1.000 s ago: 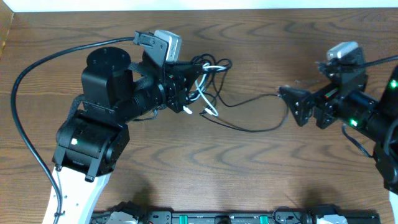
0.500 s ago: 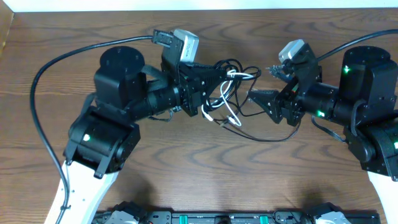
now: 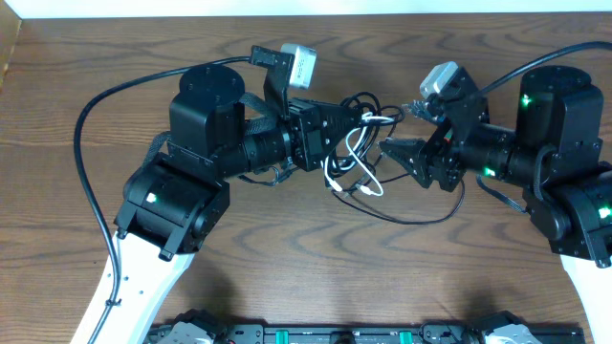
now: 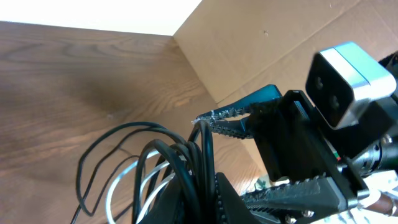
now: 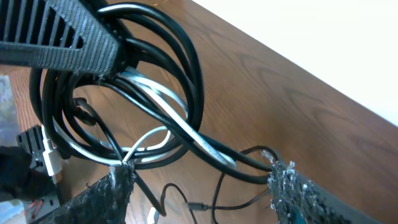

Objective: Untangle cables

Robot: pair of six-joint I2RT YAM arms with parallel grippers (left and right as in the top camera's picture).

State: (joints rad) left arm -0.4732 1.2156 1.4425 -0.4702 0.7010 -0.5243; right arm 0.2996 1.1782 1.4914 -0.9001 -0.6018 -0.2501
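Left gripper [image 3: 361, 122] is pressed together on the cables [image 3: 349, 158], clamping a bunch of black and white loops up off the surface [image 3: 287, 258]; in the left wrist view the strands run straight down into its closed jaws. Bundle sits mid-surface between the two arms, with loops drooping below the left gripper and a couple of white plug ends [image 3: 370, 189] dangling low. One long black strand sags in an arc toward the right arm; can't tell whether it touches the wood. Right gripper [image 3: 397, 129] is spread, nose to nose with the left one, just beside the bundle. Right wrist view: its fingers [image 5: 118, 186] stand wide apart with black and white strands crossing the gap between them; one thin black strand lies against the far fingertip, nothing pinched. Loops cross over each other where the left gripper's ribbed finger [image 5: 68, 37] clamps them, knot not undone
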